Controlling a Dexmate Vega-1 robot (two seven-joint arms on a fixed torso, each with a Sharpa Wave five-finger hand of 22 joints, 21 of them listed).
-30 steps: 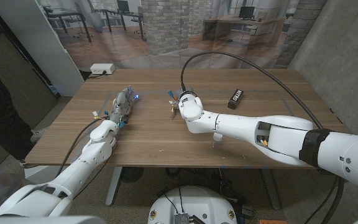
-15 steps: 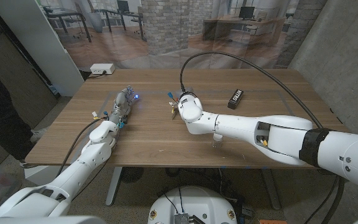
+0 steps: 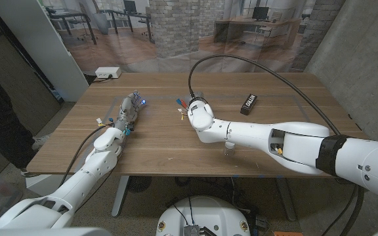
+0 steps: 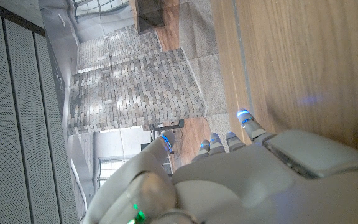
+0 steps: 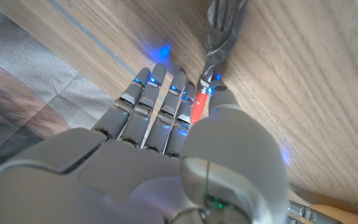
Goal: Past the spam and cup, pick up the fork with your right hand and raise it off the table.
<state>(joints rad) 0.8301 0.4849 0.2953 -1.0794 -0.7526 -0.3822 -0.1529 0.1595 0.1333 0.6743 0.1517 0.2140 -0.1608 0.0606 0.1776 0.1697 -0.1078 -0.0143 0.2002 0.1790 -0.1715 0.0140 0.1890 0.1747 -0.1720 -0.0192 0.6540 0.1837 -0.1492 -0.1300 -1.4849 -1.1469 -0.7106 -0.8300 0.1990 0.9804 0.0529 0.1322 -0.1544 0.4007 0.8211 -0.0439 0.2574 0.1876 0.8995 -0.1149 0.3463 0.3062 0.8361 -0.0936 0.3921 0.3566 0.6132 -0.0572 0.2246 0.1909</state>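
Red handle: a fork (image 5: 211, 74) with a red handle and grey metal head is seen pinched between the thumb and fingers (image 5: 166, 102) of the right hand (image 5: 173, 124); in the wrist view the head points away past the fingertips.
Right hand: it is closed on the fork, thumb pressed against the handle's side, the other fingers laid together alongside, probably so the thin handle is kept from rolling.
Fork's place: in the head view the fork (image 3: 182, 108) is found at the right hand (image 3: 192, 108), mid-surface, toward the far side; whether it is clear of the wood cannot be told.
Step in hand: the grip is judged made, the raise is judged to be what remains.
Left hand: the left hand (image 3: 131, 109) is stretched out low over the surface (image 3: 163, 147), well apart from the fork, fingers extended and apart, nothing held; it is judged parked out of the way.
Further out: a black box (image 3: 249, 103) lies beyond the right arm, and a white device (image 3: 108, 72) sits at the far left corner.
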